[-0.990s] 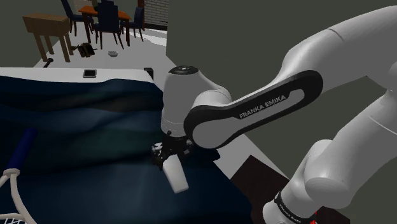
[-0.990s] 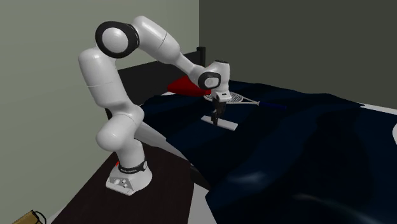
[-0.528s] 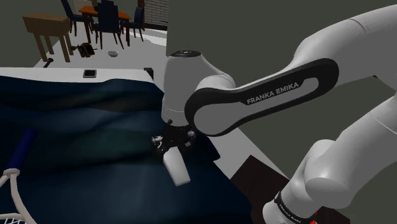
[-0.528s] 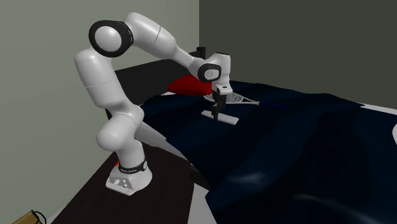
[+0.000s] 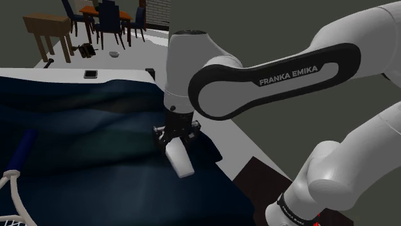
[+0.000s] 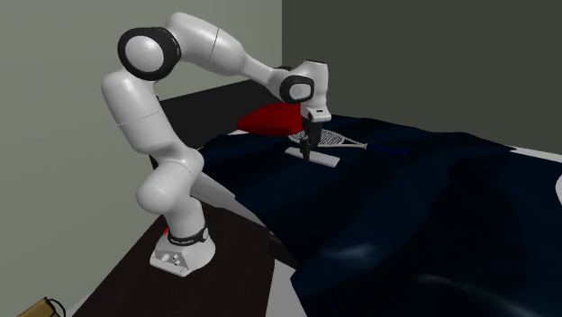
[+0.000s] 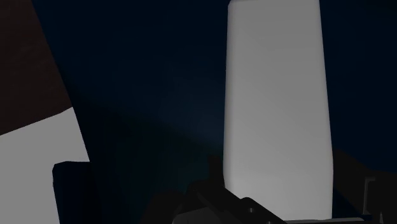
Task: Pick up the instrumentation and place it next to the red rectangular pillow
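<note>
Black end effector [image 5: 175, 142] clasping a white rectangular block [image 5: 182, 164] near its middle, over the bed's dark blue cover [image 5: 77, 141], red pillow [image 6: 268, 118] and racket [image 6: 337, 139] near.

it's dim in here, the light soft and even with no glare anywhere. the white arm [image 5: 360, 38] is brightest along its top and shades to grey underneath. the dark blue bedcover [image 5: 77, 128] shows only faint paler folds. seen close from the hand, the pale block [image 7: 277, 108] looks flat grey against near-black cloth.
</note>
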